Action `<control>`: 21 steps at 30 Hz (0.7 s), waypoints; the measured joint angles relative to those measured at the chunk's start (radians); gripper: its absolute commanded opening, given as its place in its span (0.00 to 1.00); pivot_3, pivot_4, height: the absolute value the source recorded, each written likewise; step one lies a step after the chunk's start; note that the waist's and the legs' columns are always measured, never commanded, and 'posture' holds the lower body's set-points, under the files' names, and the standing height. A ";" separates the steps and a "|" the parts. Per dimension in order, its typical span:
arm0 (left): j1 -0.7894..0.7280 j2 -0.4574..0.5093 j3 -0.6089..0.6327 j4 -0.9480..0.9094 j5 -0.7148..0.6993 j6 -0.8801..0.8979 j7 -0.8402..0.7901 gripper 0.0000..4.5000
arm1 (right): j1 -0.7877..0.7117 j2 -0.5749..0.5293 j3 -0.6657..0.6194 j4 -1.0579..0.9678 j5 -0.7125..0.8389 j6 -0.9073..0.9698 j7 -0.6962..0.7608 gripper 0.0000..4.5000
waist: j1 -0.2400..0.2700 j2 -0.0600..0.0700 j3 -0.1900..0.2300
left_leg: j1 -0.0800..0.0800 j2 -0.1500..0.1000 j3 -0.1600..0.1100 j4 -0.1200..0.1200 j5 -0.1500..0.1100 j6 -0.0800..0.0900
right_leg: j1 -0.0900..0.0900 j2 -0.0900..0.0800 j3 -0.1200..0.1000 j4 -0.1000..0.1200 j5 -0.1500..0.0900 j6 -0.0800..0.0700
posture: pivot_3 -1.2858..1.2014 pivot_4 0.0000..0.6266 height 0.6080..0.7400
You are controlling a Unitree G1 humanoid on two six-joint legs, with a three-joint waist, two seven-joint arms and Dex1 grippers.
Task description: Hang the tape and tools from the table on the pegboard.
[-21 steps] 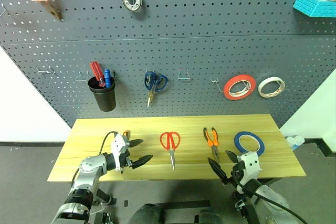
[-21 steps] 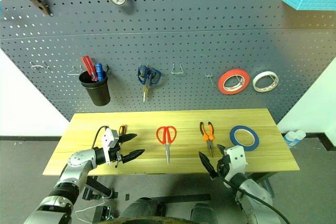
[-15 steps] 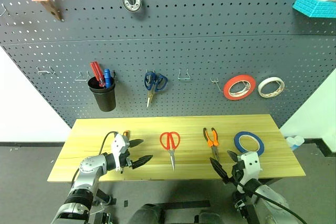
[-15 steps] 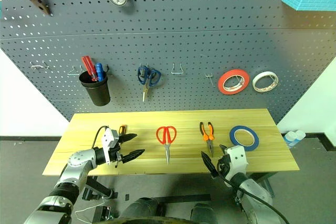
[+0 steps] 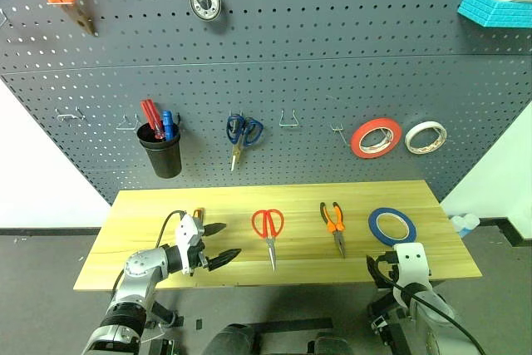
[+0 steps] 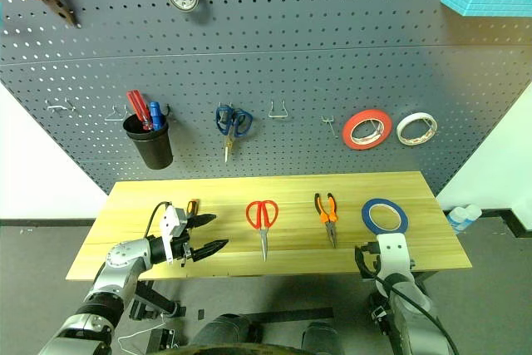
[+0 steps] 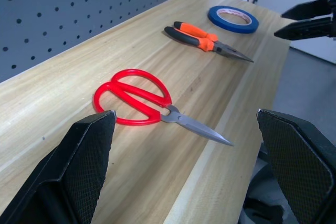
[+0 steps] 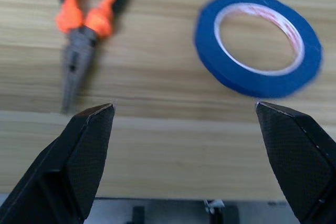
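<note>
On the table [image 5: 166,214] lies flat blue tape [image 5: 392,225].

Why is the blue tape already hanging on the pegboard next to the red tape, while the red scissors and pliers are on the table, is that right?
Not quite. The blue tape lies flat on the table, beside the pliers, as the left eye view shows. The rolls on the pegboard are the red tape and a white one. The red scissors are on the table.

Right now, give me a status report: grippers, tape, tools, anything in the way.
Left gripper open, empty, beside the screwdriver. Right gripper open, empty, at the table edge before the tape. Scissors, pliers flat on the table. Nothing in the way.
</note>
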 measured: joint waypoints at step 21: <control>-0.071 0.103 -0.089 -0.499 -0.001 0.270 -0.050 1.00 | -0.020 0.003 0.030 -0.127 -0.015 0.149 0.011 1.00 | -0.036 0.002 -0.002 | 0.006 0.001 -0.001 -0.003 0.001 -0.001 | 0.000 0.006 0.007 0.001 0.001 -0.002 | 0.51 0.00 1.00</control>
